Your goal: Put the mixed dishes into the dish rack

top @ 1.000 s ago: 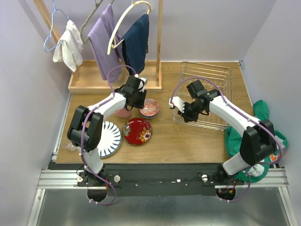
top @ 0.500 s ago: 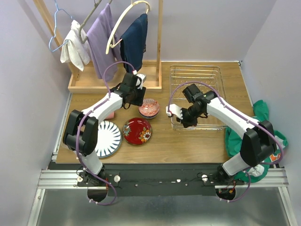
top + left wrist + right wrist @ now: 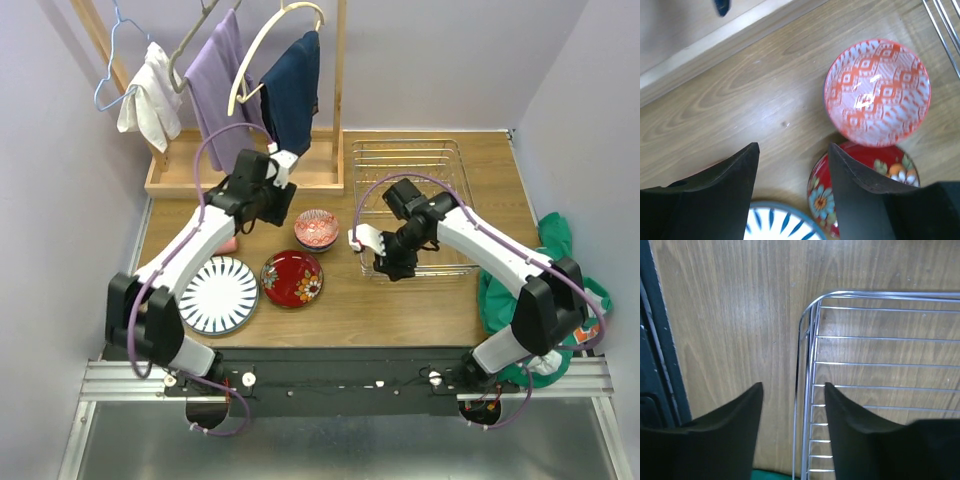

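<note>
Overhead: the dish rack (image 3: pixel 405 146) sits on the table's (image 3: pixel 430 310) far right part. The dishes lie on the wood left of it: red-pink bowl (image 3: pixel 316 229), red floral plate (image 3: pixel 292 278) just nearer, striped plate (image 3: pixel 218 294) by the near left edge, pink cup (image 3: pixel 231 243) mostly hidden under the left arm (image 3: pixel 190 250). The left gripper (image 3: pixel 272 205) hangs beside the bowl, and the right gripper (image 3: pixel 385 265) is at the rack's near left corner.

Left wrist: fingers (image 3: pixel 740 190) spread wide over bare wood, holding nothing, with the bowl and both plates ahead.

Right wrist: fingers (image 3: pixel 730 430) apart, straddling the rack's rim wire, probably not touching it.
</note>
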